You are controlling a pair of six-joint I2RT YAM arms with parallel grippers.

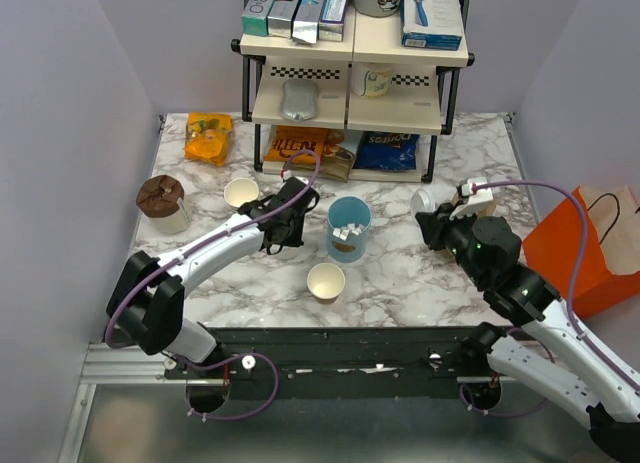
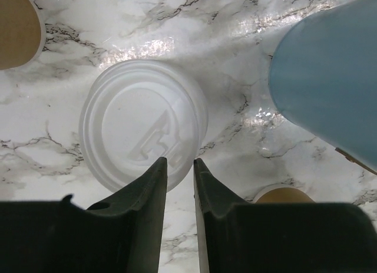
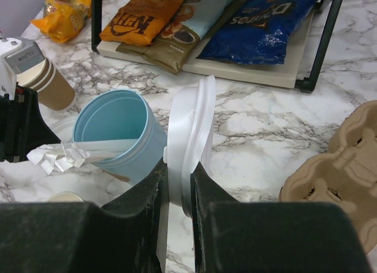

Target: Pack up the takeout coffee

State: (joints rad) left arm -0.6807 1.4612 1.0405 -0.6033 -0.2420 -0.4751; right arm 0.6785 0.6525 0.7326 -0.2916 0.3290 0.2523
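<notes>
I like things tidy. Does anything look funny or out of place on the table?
Yes. One white lid lies flat on the marble table beside the blue cup, on no cup. The right gripper pinches a second lid standing on edge. The paper cup nearby stands uncovered.

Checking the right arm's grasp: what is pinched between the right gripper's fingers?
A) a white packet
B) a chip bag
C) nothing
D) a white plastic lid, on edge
D: the right wrist view shows a white plastic lid standing on edge between the fingers of the right gripper, with the blue cup behind it.
</notes>
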